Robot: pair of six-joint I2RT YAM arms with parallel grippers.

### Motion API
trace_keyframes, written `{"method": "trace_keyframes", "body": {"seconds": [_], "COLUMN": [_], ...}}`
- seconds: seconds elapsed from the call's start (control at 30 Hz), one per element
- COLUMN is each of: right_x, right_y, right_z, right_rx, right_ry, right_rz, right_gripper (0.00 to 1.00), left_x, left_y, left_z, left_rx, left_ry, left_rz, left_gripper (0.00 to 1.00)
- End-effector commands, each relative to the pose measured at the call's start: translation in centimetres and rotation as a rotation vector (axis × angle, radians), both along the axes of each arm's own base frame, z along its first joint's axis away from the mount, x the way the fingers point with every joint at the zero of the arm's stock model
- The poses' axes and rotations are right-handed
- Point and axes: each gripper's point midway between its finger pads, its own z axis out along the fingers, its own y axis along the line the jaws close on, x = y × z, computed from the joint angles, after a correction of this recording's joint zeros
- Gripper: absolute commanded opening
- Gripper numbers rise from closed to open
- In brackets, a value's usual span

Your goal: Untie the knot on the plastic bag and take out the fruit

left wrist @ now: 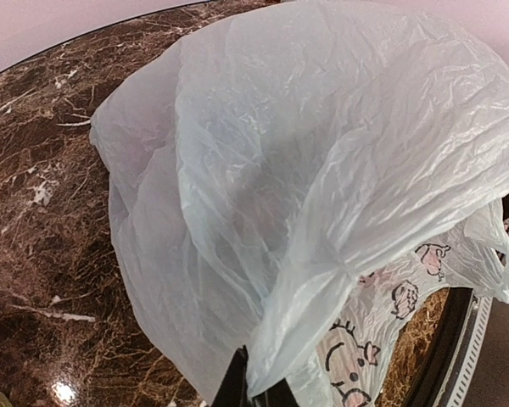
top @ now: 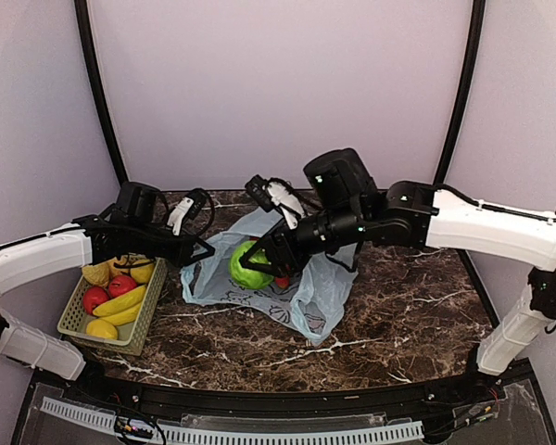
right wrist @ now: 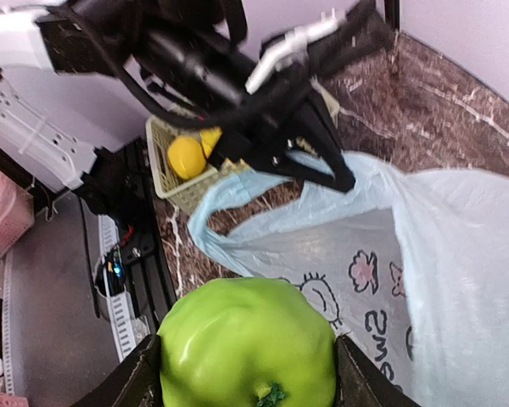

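Observation:
The pale blue-green plastic bag (top: 301, 287) lies crumpled in the middle of the marble table. My left gripper (top: 202, 250) is shut on a fold at the bag's left edge, and thin plastic is pinched between its dark fingertips (left wrist: 236, 386). My right gripper (top: 257, 262) is shut on a round bright green fruit (top: 246, 269) just over the bag's open mouth; the fruit (right wrist: 246, 339) fills the space between its fingers. One small red fruit (top: 281, 281) shows beside it. A twisted gather of plastic (left wrist: 346, 273) may be the knot; I cannot tell.
A pale mesh basket (top: 74, 320) at the table's left edge holds bananas, red apples and yellow fruit, close in front of my left arm. Bare marble (top: 417, 315) spreads to the right of the bag and in front of it. Purple walls enclose the back.

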Motion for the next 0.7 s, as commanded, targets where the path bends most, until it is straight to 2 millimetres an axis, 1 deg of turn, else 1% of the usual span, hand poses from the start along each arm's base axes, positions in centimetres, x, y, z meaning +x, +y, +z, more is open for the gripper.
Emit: {"method": "trace_keyframes", "body": {"seconds": [0.0, 0.03, 0.1, 0.13, 0.17, 0.2, 0.23, 0.27, 0.33, 0.37, 0.43, 0.47, 0.5, 0.53, 0.57, 0.6, 0.63, 0.67], "right_x": [1.0, 1.5, 2.4, 2.9, 3.3, 3.7, 4.0, 4.3, 4.6, 4.7, 4.6, 4.6, 4.4, 4.2, 4.0, 3.7, 3.3, 3.0], "right_y": [-0.9, -1.2, -2.1, -2.5, -3.0, -3.4, -3.8, -4.2, -4.9, -5.2, -5.5, -5.5, -5.5, -5.6, -5.5, -5.4, -5.3, -5.1], "right_z": [6.2, 6.7, 7.6, 7.8, 8.0, 8.2, 8.2, 8.0, 8.1, 8.1, 8.3, 8.4, 8.5, 8.6, 8.6, 8.7, 9.0, 9.1], "right_rx": [0.176, 0.189, 0.219, 0.23, 0.242, 0.252, 0.259, 0.263, 0.284, 0.294, 0.314, 0.32, 0.324, 0.328, 0.331, 0.34, 0.353, 0.363], "right_ry": [-0.068, -0.066, -0.066, -0.064, -0.062, -0.058, -0.052, -0.042, -0.021, -0.012, 0.004, 0.006, 0.009, 0.011, 0.016, 0.02, 0.026, 0.035], "right_rz": [-0.048, -0.07, -0.106, -0.124, -0.139, -0.149, -0.159, -0.167, -0.175, -0.174, -0.162, -0.156, -0.145, -0.135, -0.12, -0.101, -0.077, -0.057], "right_gripper": [0.39, 0.39, 0.39, 0.39, 0.39, 0.39, 0.39, 0.39, 0.39, 0.39, 0.39, 0.39, 0.4, 0.4, 0.4, 0.4, 0.4, 0.4], "left_x": [0.1, -0.1, -0.3, -0.3, -0.5, -0.6, -1.0, -1.1, -1.9, -2.7, -3.8, -4.3, -4.9, -5.4, -6.2, -6.6, -7.7, -7.6], "left_y": [0.6, 0.6, 0.6, 0.8, 0.9, 0.9, 1.2, 1.1, 1.1, 1.2, 0.7, 0.4, -0.1, -0.6, -1.6, -2.1, -3.4, -4.1], "left_z": [0.6, 1.0, 1.9, 2.2, 3.1, 3.5, 4.3, 5.1, 6.8, 7.6, 9.6, 10.2, 11.3, 11.8, 12.9, 13.4, 14.0, 13.8], "left_rx": [0.033, 0.026, 0.015, 0.014, 0.002, -0.004, -0.019, -0.037, -0.083, -0.108, -0.17, -0.197, -0.23, -0.266, -0.315, -0.334, -0.356, -0.348], "left_ry": [-0.026, -0.033, -0.056, -0.069, -0.095, -0.117, -0.146, -0.18, -0.249, -0.28, -0.347, -0.349, -0.372, -0.352, -0.358, -0.363, -0.37, -0.363], "left_rz": [0.02, 0.017, 0.013, 0.015, 0.016, 0.013, 0.012, 0.004, -0.021, -0.035, -0.081, -0.099, -0.121, -0.137, -0.163, -0.182, -0.225, -0.228], "left_gripper": [0.06, 0.09, 0.25, 0.43, 0.52, 0.64, 0.69, 0.79, 0.86, 0.88, 0.9, 0.91, 0.91, 0.91, 0.91, 0.92, 0.92, 0.92]}}
